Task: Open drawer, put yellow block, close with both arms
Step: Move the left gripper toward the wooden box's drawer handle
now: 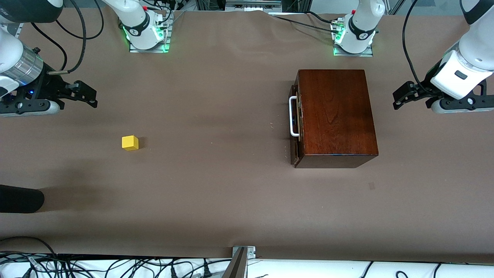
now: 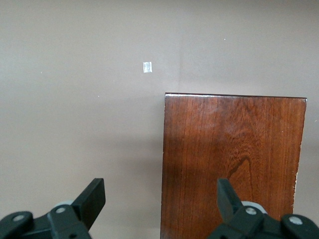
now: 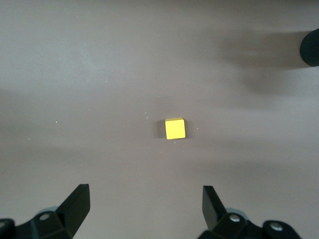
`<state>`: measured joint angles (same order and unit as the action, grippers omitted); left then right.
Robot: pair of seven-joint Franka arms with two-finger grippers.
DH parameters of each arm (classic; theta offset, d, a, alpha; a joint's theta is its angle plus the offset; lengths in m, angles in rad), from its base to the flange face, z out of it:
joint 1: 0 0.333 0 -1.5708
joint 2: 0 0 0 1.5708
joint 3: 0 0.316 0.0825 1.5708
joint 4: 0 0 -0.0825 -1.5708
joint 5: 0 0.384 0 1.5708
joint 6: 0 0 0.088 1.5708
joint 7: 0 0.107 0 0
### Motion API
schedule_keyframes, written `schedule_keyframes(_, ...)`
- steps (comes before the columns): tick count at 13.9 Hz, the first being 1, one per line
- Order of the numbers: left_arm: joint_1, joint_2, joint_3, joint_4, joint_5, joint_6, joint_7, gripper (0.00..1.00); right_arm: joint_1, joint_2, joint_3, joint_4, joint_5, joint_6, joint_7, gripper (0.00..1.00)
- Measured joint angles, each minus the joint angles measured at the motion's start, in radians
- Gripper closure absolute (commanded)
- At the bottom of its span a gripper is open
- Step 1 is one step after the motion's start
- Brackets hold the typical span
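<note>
**Both tools up, block and box sitting untouched**

Loads of bare brown table point(image 1: 231, 193) around everything. The yellow block point(image 1: 130, 142) sits alone at the left of the front frame, a small plain cube with open room on all sides. The mahogany box point(image 1: 335, 116) is right of centre, its drawer point(image 1: 295, 116) shut, white handle facing frame left. Right tool point(image 1: 87, 94) hangs spread at the left edge, left tool point(image 1: 401, 98) spread at the right edge, neither touching anything.
</note>
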<state>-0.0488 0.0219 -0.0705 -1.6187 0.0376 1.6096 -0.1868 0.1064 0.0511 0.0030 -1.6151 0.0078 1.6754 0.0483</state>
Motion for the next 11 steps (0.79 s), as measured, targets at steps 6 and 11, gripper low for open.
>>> schedule_keyframes(6,0.000,0.003,0.000,0.001,0.000,0.000,0.000,0.00,-0.002,0.000,0.000,0.000,0.000,0.000,0.000,0.00)
schedule_keyframes(11,0.000,0.005,-0.004,0.001,0.000,-0.040,0.000,0.00,-0.002,0.000,0.000,0.000,0.000,-0.001,0.000,0.00)
